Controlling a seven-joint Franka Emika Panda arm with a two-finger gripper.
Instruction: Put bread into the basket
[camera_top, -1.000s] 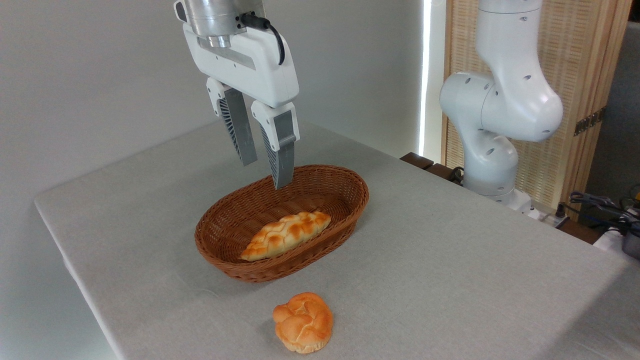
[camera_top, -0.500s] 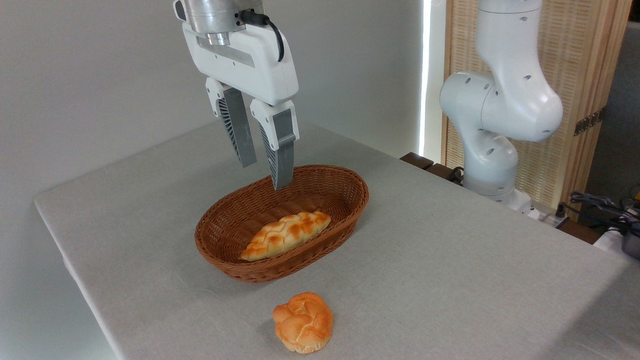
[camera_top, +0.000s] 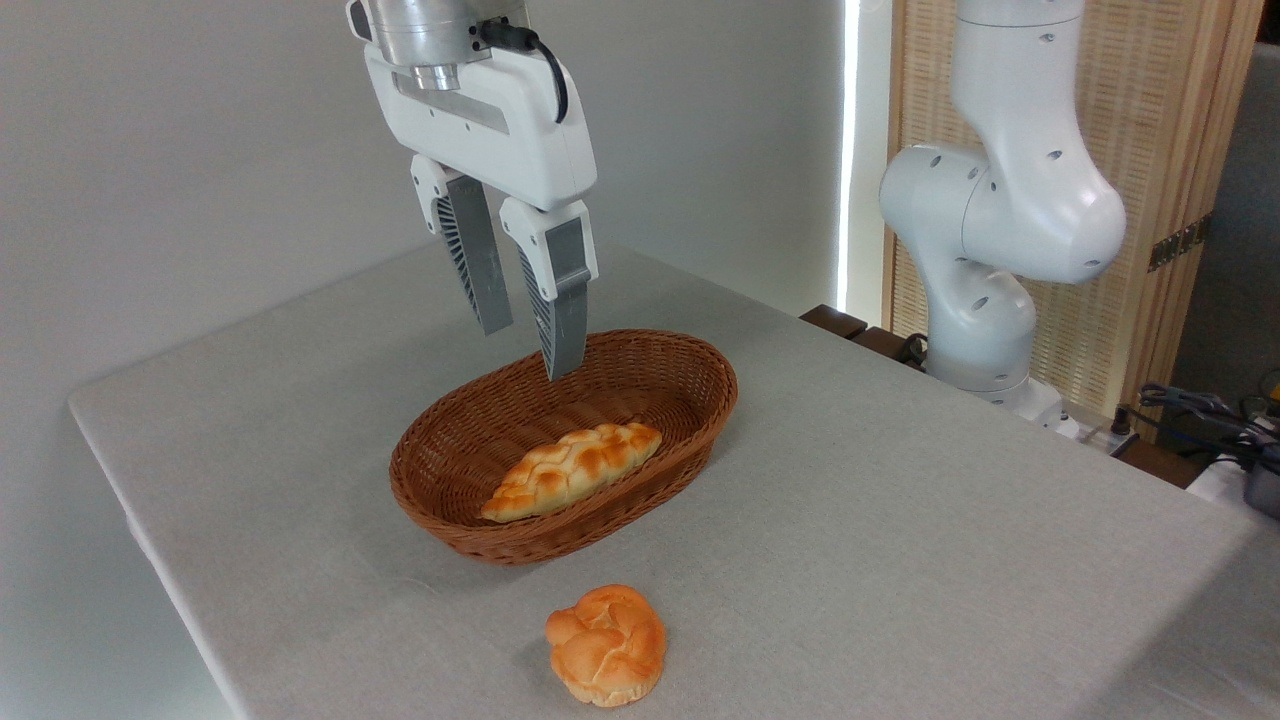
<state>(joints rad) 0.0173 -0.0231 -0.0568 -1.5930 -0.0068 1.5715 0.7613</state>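
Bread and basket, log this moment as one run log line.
bread: in basket | tool: open, empty, above basket | bun: on table

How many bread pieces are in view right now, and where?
2. The braided loaf lies inside the basket; the round bun sits on the table in front of it. None appears hidden.

White, glossy, rounded robot arm (camera_top: 1000, 210) with small dark screw holes. Its silver metal wrist carries a black cable (camera_top: 545, 60) and a white gripper (camera_top: 527, 350) with two grey ribbed fingers (camera_top: 562, 300).
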